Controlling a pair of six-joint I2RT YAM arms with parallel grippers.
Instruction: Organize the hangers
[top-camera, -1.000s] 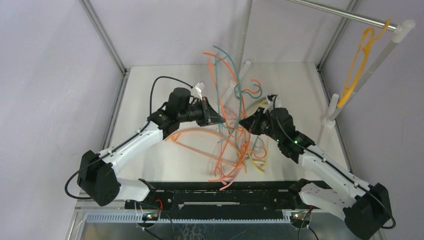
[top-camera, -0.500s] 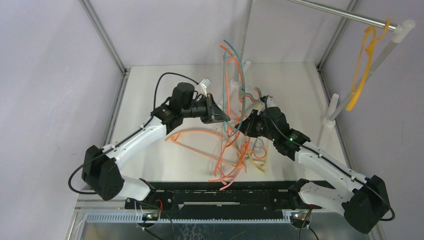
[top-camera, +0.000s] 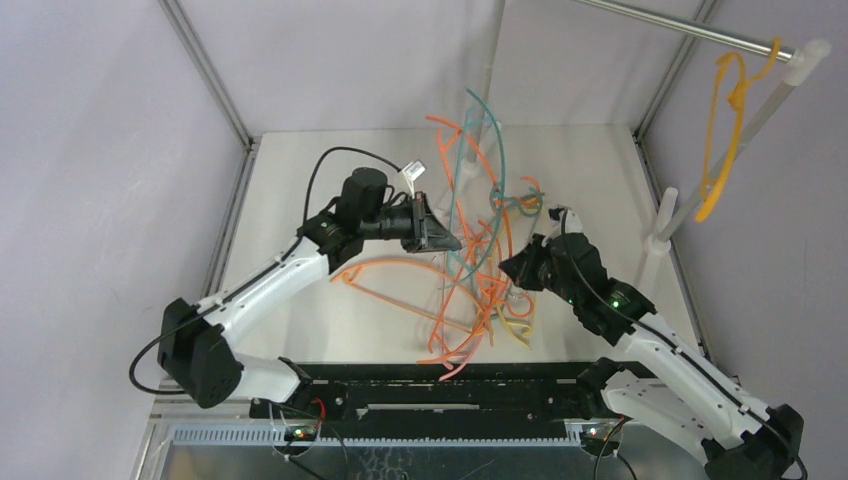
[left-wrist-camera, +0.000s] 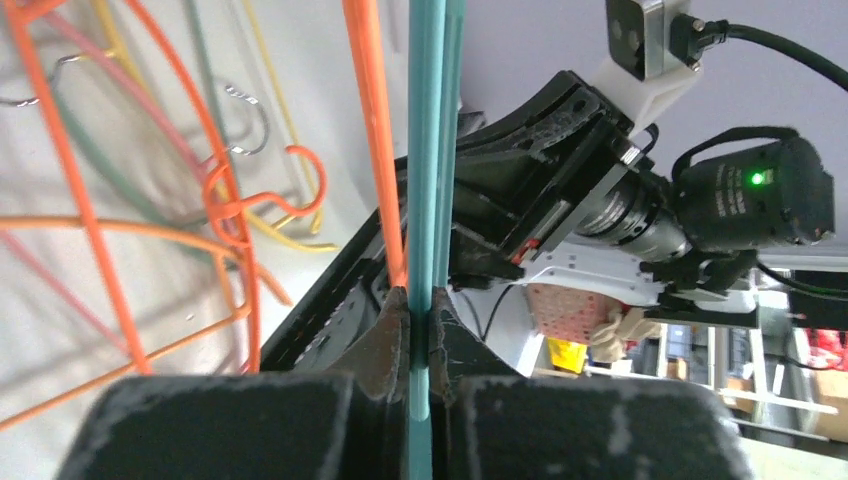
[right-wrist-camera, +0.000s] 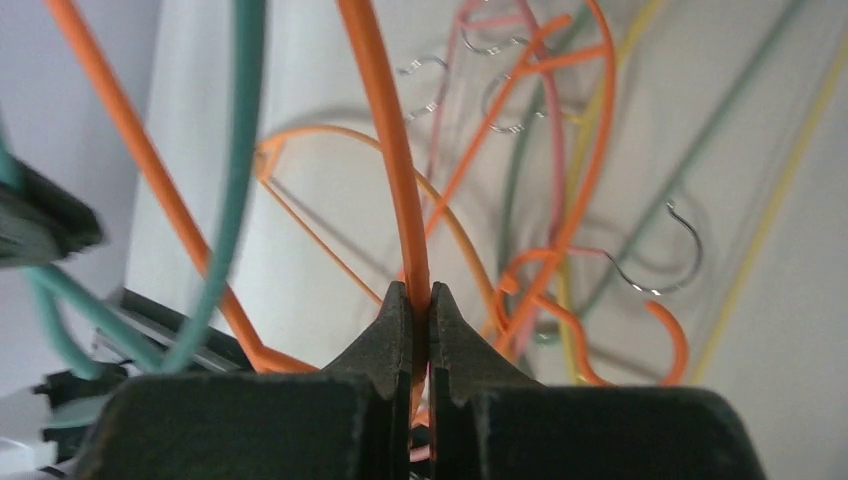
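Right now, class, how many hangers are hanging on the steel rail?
1. A yellow-orange hanger hangs from the steel rail at the upper right. The rail's other end runs out of view, so more could hang there.

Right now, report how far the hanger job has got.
Done: one yellow-orange hanger hangs on the rail. In hand: the left tool pinches a teal hanger and the right tool an orange hanger, both raised. Left: the tangled hangers on the table.
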